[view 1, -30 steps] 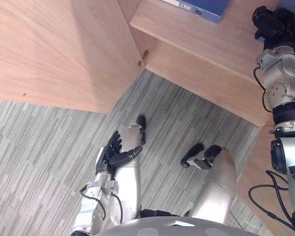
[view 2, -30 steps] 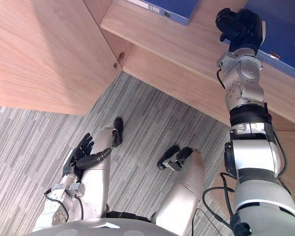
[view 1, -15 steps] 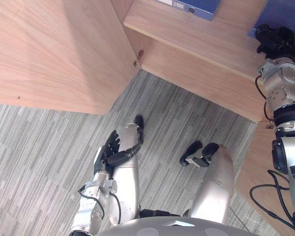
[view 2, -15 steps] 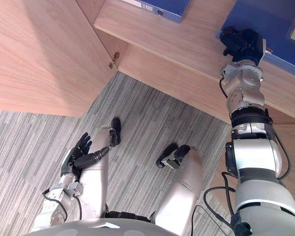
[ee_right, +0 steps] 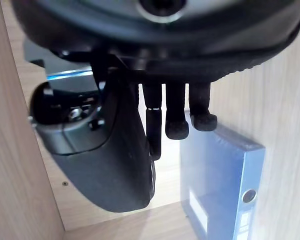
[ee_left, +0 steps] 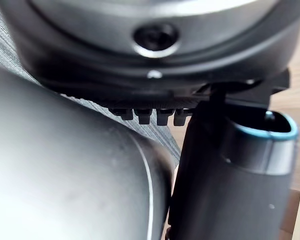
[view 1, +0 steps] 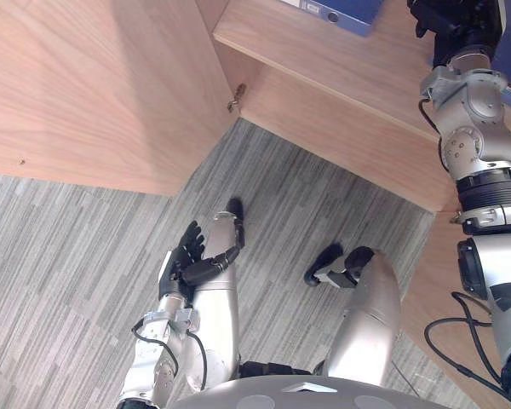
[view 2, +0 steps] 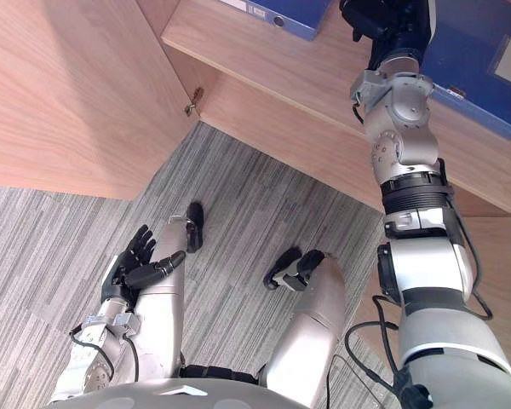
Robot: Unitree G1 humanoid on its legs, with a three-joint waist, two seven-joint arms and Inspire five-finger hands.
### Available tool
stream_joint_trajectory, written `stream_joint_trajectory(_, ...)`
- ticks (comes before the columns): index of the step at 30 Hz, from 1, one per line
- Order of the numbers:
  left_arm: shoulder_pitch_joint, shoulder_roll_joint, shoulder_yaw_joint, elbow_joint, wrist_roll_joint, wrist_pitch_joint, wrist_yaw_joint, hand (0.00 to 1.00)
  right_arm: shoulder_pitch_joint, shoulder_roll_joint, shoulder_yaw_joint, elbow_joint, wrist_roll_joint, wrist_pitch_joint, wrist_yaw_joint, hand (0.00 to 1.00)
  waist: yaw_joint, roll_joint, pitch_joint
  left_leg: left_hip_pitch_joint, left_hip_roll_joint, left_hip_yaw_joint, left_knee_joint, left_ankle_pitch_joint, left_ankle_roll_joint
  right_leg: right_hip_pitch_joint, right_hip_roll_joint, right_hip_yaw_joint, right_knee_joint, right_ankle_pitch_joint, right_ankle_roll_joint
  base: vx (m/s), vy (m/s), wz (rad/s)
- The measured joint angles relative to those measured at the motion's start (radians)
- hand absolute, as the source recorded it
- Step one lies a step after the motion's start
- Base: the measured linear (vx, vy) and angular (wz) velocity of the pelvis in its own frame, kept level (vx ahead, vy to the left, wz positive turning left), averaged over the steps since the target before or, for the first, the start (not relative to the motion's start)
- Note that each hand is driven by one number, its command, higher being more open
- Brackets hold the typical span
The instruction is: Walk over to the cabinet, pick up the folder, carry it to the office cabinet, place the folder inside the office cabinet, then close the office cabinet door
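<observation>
Folder (view 2: 481, 64) lies far right on cabinet shelf (view 2: 264, 64); my right hand (view 2: 387, 21) hovers just left, fingers relaxed, empty; left hand (view 2: 128, 268) low, fingers open.

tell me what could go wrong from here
The right hand, closed inside the cabinet, sits between two blue folders; it might bump the right-side folder or shove the left-side folder askew. The door stands wide open on the left hand's side; closing it now could strike the right arm.
</observation>
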Motion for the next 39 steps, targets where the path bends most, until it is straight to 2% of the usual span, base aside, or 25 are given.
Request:
stream_joint_trajectory(11,0.000,0.000,0.004,0.003,-0.010,0.001,-0.005,1.00,0.000,0.000,-0.001,0.000,0.000,0.000,0.002,0.00,0.005,-0.001,0.001,-0.001,-0.005,-0.005,-0.001,0.002,0.000,0.004,-0.004,-0.005,0.000,0.000,0.000,0.00,0.002,0.01)
stream_joint_trajectory(19,0.001,-0.001,0.001,0.005,-0.017,0.004,-0.007,1.00,-0.097,0.000,0.039,0.199,-0.001,0.028,0.007,0.00,0.014,-0.001,0.001,0.000,-0.025,-0.008,-0.061,0.037,-0.005,-0.011,-0.017,-0.016,-0.005,0.002,-0.004,0.00,-0.031,0.08)
stream_joint_trajectory(25,0.001,-0.009,-0.005,0.005,-0.017,0.010,-0.018,1.00,-0.161,-0.017,0.098,0.304,-0.001,0.034,0.010,0.00,0.021,-0.002,0.001,0.016,-0.065,-0.026,-0.167,0.076,-0.015,-0.011,-0.045,-0.049,-0.024,0.001,-0.007,-0.02,-0.055,0.23)
stream_joint_trajectory(29,0.009,-0.009,-0.013,0.005,-0.017,0.010,-0.022,1.00,-0.190,-0.013,0.155,0.348,-0.035,0.037,0.017,0.00,0.029,-0.001,0.001,0.033,-0.073,-0.038,-0.195,0.086,-0.020,0.006,-0.048,-0.062,-0.028,-0.002,-0.013,0.00,-0.049,0.09)
stream_joint_trajectory(39,0.009,-0.011,-0.020,0.002,-0.016,0.010,-0.024,1.00,-0.234,-0.007,0.200,0.382,-0.038,0.038,0.020,0.00,0.041,-0.001,0.000,0.041,-0.075,-0.038,-0.211,0.097,-0.020,0.011,-0.047,-0.066,-0.035,-0.002,-0.013,0.00,-0.002,0.01)
